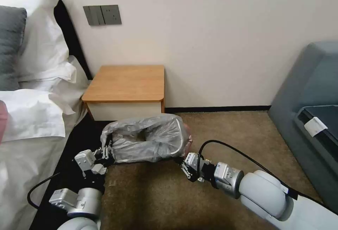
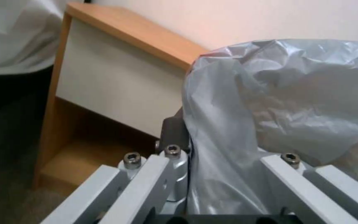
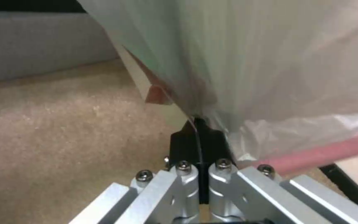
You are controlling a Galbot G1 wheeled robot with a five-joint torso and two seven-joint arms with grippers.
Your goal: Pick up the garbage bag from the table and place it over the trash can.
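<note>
Before the table (image 1: 125, 84), garbage bag (image 1: 148, 140) between grippers.

No readable text, label or number anywhere.

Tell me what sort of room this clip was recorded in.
Most likely a bedroom, perhaps a hotel room: a bed with white pillows stands beside a small wooden nightstand, the floor is carpet, and a grey upholstered sofa sits against the wall.
</note>
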